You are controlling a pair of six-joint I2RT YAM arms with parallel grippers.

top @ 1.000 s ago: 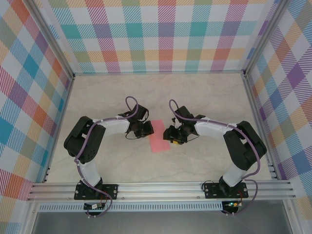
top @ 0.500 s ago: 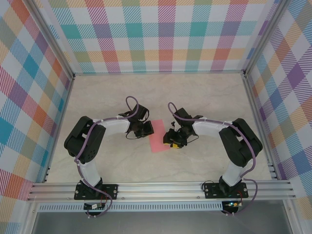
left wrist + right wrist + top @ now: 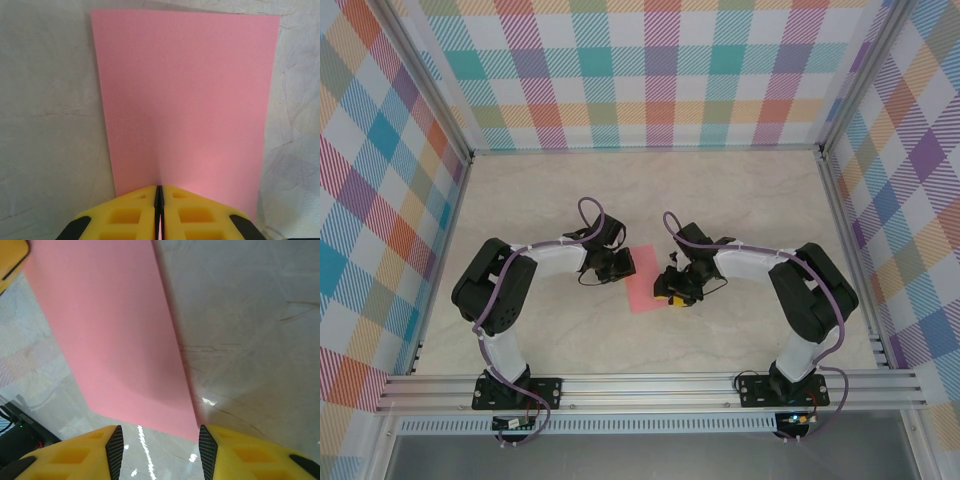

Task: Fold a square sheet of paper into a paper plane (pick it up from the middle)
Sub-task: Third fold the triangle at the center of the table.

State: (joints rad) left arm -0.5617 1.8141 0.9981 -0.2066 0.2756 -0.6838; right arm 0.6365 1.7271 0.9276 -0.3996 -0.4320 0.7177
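Note:
The salmon-pink sheet of paper (image 3: pixel 646 283) lies on the table between the two grippers and shows as a tall rectangle (image 3: pixel 185 95). My left gripper (image 3: pixel 620 263) is at the sheet's left edge. Its yellow jaws are pressed together (image 3: pixel 159 189) on that near edge, and the paper creases faintly where it enters them. My right gripper (image 3: pixel 672 291) is at the sheet's right side, open (image 3: pixel 157 432). The sheet's near corner (image 3: pixel 192 432) lies between the right gripper's fingers (image 3: pixel 114 445), and the paper's long edge is slightly raised and casts a shadow.
The pale marble tabletop (image 3: pixel 750 200) spreads around the paper. Checked walls (image 3: pixel 640 70) close off the back and sides. An aluminium rail (image 3: pixel 640 385) runs along the near edge at the arm bases. A yellow finger of the left gripper (image 3: pixel 10 260) shows in the right wrist view's corner.
My right gripper has moved slightly toward the near rail. The left gripper and the sheet have stayed where they were.

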